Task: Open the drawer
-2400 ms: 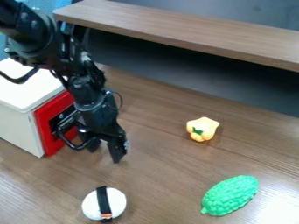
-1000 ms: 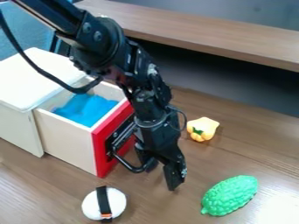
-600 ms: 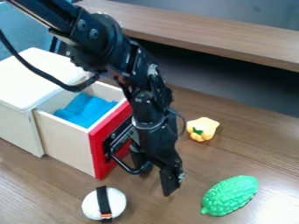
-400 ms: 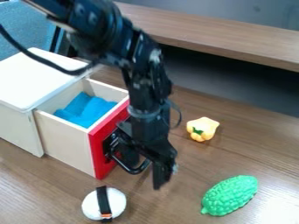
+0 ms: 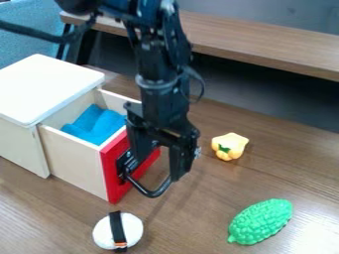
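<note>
Beside one open drawer [image 5: 111, 173] with one handle [image 5: 151, 194], two jaws stand well apart, empty.

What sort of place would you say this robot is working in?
Probably a robot test bench or lab: a small wooden drawer box with a red front, toy-like food such as the green bumpy piece, and a robot arm over the wooden tabletop.

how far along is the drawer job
Looks done: the pale wooden drawer with a red front stands out from its white-topped cabinet, showing folded blue cloth inside. In hand: seemingly nothing; the black two-finger gripper has its jaws apart by the curved black metal handle. Left: probably just moving the arm clear.
</note>
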Controlling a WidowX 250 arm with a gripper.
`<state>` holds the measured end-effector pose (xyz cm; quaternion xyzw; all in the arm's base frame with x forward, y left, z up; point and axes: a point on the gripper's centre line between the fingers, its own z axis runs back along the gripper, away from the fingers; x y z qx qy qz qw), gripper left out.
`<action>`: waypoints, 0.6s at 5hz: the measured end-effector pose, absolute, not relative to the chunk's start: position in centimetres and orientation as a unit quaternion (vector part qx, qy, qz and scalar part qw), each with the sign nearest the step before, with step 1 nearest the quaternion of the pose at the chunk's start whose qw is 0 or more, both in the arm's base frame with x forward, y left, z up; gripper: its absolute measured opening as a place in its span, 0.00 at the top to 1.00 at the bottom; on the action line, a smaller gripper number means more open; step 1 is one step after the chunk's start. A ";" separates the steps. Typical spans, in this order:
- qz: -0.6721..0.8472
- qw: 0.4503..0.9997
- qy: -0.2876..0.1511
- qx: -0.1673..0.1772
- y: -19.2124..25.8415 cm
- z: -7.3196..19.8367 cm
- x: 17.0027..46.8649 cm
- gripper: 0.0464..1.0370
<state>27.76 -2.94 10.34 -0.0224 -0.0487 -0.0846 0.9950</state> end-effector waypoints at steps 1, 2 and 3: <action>-0.093 0.992 -0.058 -0.057 -2.6 12.3 27.0 0.04; -0.105 0.988 -0.081 -0.074 -2.5 14.1 26.3 0.04; -0.098 0.988 -0.094 -0.074 -2.6 14.9 25.1 0.04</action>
